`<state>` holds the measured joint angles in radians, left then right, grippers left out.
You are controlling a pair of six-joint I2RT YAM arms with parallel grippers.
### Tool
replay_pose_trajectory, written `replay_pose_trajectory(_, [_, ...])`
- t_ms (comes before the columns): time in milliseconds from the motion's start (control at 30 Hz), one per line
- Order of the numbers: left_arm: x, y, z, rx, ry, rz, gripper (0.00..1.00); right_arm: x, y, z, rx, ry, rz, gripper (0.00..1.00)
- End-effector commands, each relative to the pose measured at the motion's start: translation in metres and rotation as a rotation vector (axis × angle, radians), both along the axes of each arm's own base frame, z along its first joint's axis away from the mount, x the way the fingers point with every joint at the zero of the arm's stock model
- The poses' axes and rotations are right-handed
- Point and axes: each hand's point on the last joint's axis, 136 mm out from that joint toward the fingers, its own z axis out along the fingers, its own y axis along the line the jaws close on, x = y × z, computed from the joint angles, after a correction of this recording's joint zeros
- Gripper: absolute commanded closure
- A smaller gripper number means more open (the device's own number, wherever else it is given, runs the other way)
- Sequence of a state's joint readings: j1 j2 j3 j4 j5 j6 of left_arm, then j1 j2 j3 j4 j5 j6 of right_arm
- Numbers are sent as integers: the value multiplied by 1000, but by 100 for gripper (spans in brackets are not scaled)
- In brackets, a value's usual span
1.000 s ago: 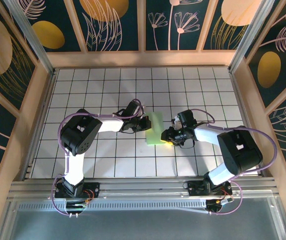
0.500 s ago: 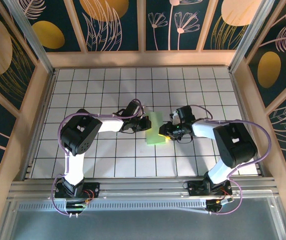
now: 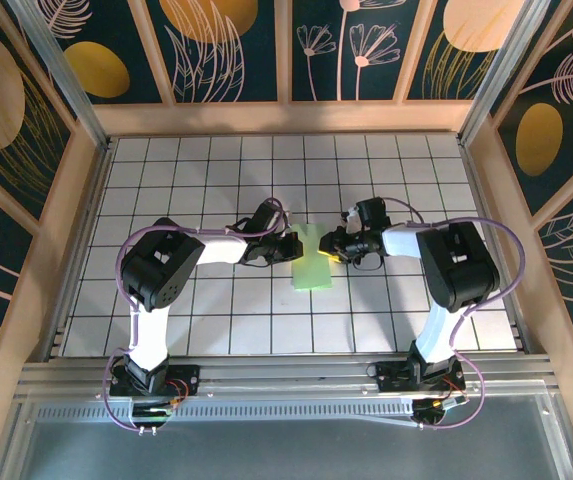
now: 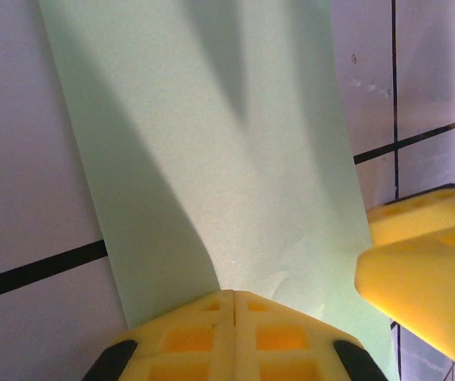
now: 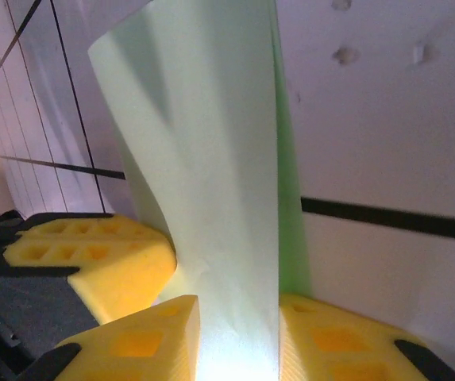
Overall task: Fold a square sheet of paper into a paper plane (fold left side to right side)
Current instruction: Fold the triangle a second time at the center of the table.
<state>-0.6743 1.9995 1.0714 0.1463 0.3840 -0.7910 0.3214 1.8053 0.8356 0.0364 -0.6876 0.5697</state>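
Grid table (image 3: 166, 170) bare around folded square sheet of paper (image 3: 313, 265); left gripper (image 4: 233, 300), fingers together, hides its edge; right gripper (image 5: 239, 321) apart astride raised flap.

Paper sheet (image 4: 211, 143) beyond frame's top edge

No words, labels, brands, numbers or signs can be read anywhere — the pale green paper (image 3: 314, 262) is blank, the yellow fingers (image 4: 187, 337) carry no marking, and the tiled bench (image 3: 216, 170) and patterned walls (image 3: 236, 50) show only lines and leaf shapes.
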Motion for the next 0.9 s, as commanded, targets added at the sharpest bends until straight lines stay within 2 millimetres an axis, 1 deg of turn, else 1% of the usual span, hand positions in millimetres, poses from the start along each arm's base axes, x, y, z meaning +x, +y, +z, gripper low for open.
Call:
replay_pose_trajectory(0, [-3,6,-11,26,18,10,100,11,0,2,10,-33,19,75])
replay_pose_trajectory(100, [2,4,0,23,-16,5,95,11,-1,0,7,-30,21,83])
replay_pose_trajectory(233, [12,6,25,34,-104,11,86,8,-3,2,9,-24,19,98])
replay_pose_trajectory(267, [14,9,31,47,-130,11,83,7,-3,3,10,-23,17,100])
replay_pose_trajectory(367, [13,16,53,74,-210,-2,76,6,-4,6,19,-14,4,100])
replay_pose_trajectory(433, [4,16,65,92,-266,-38,71,5,-4,9,25,-7,-2,100])
replay_pose_trajectory(467, [-2,16,67,106,-287,-59,69,5,-4,9,27,-2,-5,100])
replay_pose_trajectory(533, [-20,9,75,137,-343,-122,64,4,-4,11,30,6,-10,100])
replay_pose_trajectory(567, [-28,5,72,163,-360,-154,61,4,-4,11,31,10,-11,100])
replay_pose_trajectory(600, [-37,0,84,169,-405,-184,57,4,-4,12,30,13,-14,100])
replay_pose_trajectory(700, [-62,-14,87,230,-469,-269,47,4,-5,13,24,14,-16,100])
replay_pose_trajectory(800, [-83,-30,87,255,-508,-335,40,5,-5,15,22,11,-17,100])
replay_pose_trajectory(867, [-91,-39,85,269,-526,-368,36,6,-5,16,23,10,-18,100])
